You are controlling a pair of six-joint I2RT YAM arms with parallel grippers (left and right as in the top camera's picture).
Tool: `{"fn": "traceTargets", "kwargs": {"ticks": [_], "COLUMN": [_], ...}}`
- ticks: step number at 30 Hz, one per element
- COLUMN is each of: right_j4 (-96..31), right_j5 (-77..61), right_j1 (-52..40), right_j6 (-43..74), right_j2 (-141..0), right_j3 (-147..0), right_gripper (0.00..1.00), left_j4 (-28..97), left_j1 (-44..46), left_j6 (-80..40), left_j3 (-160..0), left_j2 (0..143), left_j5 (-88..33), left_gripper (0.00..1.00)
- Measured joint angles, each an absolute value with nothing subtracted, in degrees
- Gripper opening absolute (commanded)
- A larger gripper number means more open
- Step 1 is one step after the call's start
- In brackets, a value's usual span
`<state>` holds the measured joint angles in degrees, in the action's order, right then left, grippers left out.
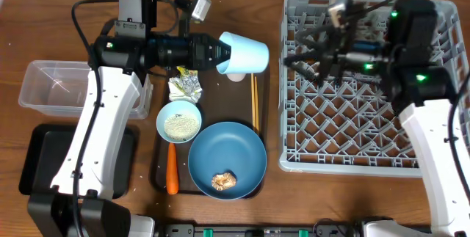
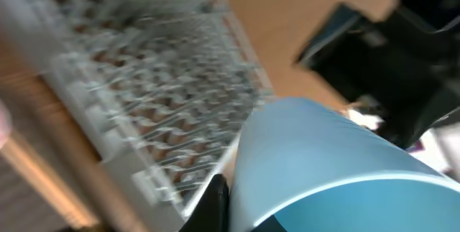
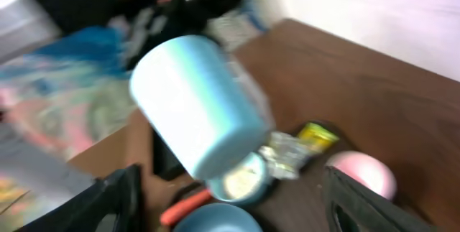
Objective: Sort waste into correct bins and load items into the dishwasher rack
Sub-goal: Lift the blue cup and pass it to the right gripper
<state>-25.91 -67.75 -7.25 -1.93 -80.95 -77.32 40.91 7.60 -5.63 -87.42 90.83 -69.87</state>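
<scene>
My left gripper (image 1: 220, 52) is shut on the light blue cup (image 1: 246, 53) and holds it on its side above the back of the brown tray; the cup fills the lower right of the left wrist view (image 2: 338, 160). The pale pink cup (image 1: 235, 76) peeks out beneath it. My right gripper (image 1: 301, 64) is open and empty over the left part of the grey dishwasher rack (image 1: 352, 127). On the tray are the crumpled wrapper (image 1: 185, 85), the bowl of rice (image 1: 178, 121), the blue plate (image 1: 246, 152) with a brown lump (image 1: 225, 181), the carrot (image 1: 171, 169) and the chopsticks (image 1: 255, 101).
The clear tub (image 1: 55, 86) stands at far left, the black tray (image 1: 44, 156) in front of it. The dark brown serving tray (image 1: 220, 94) lies between the arms. The right wrist view shows the blue cup (image 3: 198, 106), pink cup (image 3: 363, 174) and green-yellow packet (image 3: 316, 135).
</scene>
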Motion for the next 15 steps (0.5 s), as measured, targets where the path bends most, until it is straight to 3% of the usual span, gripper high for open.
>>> {"fn": "traceTargets", "kwargs": {"ticks": [7, 12, 15], "right_j4": [-21.02, -19.38, -18.9], "right_j5": [-71.24, -70.76, -70.3], "right_j1": [-14.76, -17.32, -17.56], "right_j6": [-2.85, -3.38, -3.57], "right_j2": [-80.95, -80.95, -80.95], "right_j3": [-77.32, -77.32, -77.32], "right_gripper": [0.76, 0.66, 0.56], "left_j4": [36.8, 36.27, 36.16], "left_j1": [7.6, 7.6, 7.6], "left_j6": [-5.45, -5.43, -5.45], "left_j3": [-87.39, -87.39, -87.39], "left_j2": [90.8, 90.8, 90.83], "left_j5": [-82.87, -87.13, -88.29], "left_gripper": [0.06, 0.06, 0.07]}}
